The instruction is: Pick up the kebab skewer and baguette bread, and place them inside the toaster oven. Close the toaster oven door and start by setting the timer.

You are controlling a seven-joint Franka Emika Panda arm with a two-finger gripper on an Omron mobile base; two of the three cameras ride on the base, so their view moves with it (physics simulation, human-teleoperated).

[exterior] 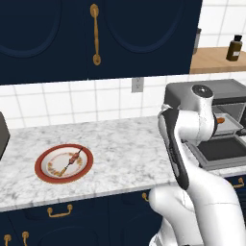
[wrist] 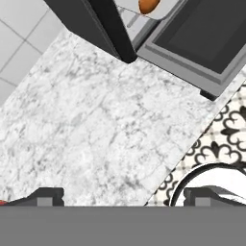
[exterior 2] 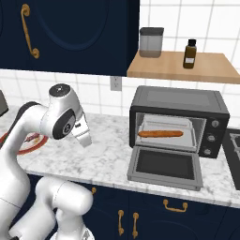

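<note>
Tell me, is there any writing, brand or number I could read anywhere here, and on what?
None can be read.
Bottle on the shelf: its label is a blank patch, too small to show words.
Toaster oven: the knobs at its right carry no readable marks or numbers.
Plate: an orange pattern, no letters.

Below the open pincer (wrist: 123, 197) lies a counter (wrist: 86, 125) of white, grey-veined marble with a smooth, faintly glossy face. Ahead of it the toaster oven (exterior 2: 180, 123) looks like matt dark-grey metal, its dropped door (exterior 2: 164, 165) a grey frame round dark glass. Behind the pincer the plate (exterior: 64, 163) looks like glazed ceramic, red-rimmed. Above the oven, the shelf (exterior 2: 180, 66) is pale smooth wood. The wall (exterior: 72, 103) is glossy white tile.
</note>
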